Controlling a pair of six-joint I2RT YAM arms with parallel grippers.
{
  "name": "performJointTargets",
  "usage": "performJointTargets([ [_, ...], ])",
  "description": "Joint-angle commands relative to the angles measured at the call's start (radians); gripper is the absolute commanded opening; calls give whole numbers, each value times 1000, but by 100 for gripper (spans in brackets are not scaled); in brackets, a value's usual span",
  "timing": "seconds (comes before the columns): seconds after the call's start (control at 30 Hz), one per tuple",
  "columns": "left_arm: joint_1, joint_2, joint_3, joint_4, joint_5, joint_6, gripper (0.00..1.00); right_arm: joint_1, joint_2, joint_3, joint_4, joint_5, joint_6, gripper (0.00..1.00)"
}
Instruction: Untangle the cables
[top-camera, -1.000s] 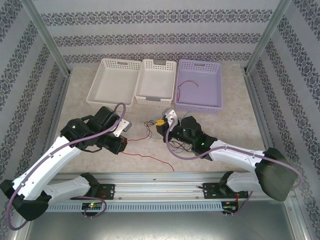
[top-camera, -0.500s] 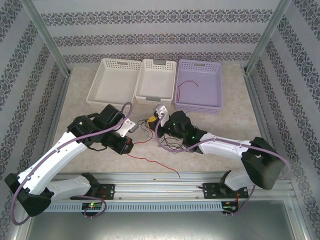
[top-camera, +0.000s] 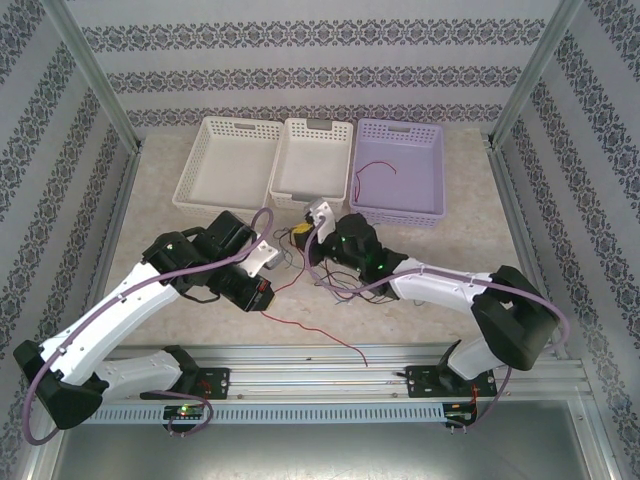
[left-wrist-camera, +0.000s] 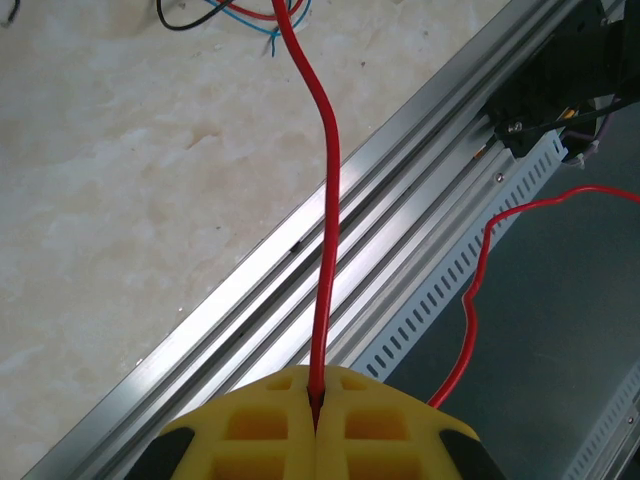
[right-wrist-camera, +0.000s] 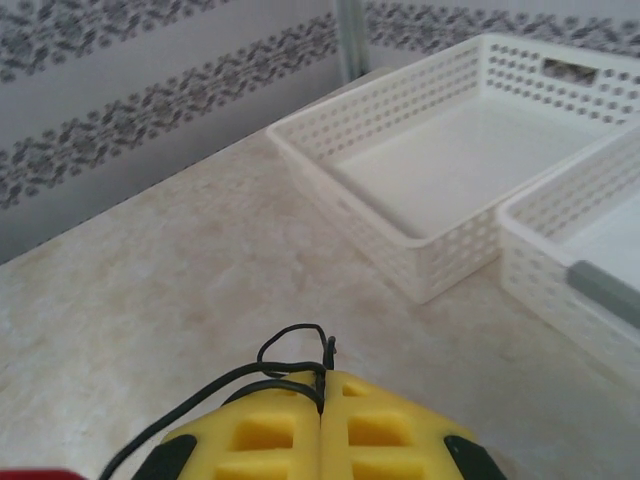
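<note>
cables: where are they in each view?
Top external: cables bunched centre, red strand trailing to front rail.
Left wrist: red strand clamped in left gripper, running up-frame.
Right wrist: black loop clamped in right gripper.
Shared landmark: beige table.

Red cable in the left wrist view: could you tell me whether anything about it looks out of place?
Yes. The red cable, pinched between the left fingers, has its loose end trailing off the table over the rail.
</note>
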Motion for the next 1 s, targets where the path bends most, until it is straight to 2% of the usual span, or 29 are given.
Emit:
performJointTargets([
  [0.0,-12,-30,-23,-31,16,42,0,-56,-65,7,16,13,37,0],
  [0.37,-15,-42,-38,-39,68,55,0,-149,-124,20,-107,32,29,0],
  [0.57,-26,-28,-21,13,131,45,0,-141,-102,31,-60,-79,51,0],
  [0.63,-31,-21,-17,41,155,37,0,-127,-93,38,-60,-65,43,0],
  [0.73,-36,-30,-13,91,212,19,0,-130,-73,40,-67,20,51,0],
  [0.83,-37,-51,13,87,169,10,0,-161,-69,40,-119,103,78,0],
  [0.97,-37,-100,49,106,2,-32,0,-192,-143,-69,-78,190,108,0],
])
